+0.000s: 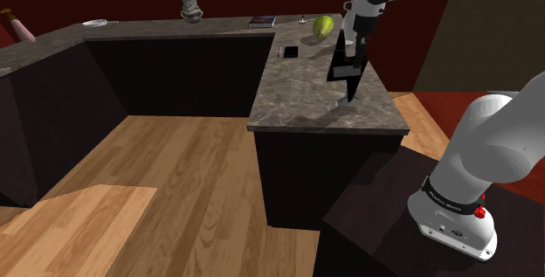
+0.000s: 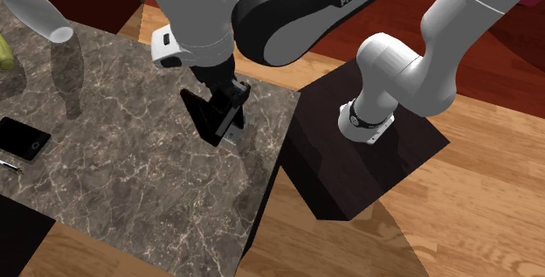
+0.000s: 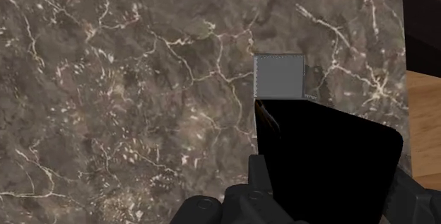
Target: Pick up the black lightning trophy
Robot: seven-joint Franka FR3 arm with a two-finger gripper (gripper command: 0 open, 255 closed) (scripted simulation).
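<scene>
Over the marble counter [image 2: 122,175], near its edge by the stand [image 2: 349,175], the black gripper [image 2: 227,90] is clenched on the upper part of the black lightning trophy [image 2: 206,118]. The risk, as I judge it, is that the thin slanted bolt pivots or slips from that narrow grip when lifted.

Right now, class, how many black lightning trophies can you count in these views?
1. The black lightning trophy is clasped in the gripper, over the veined counter. Another could hide behind the arm.
</scene>
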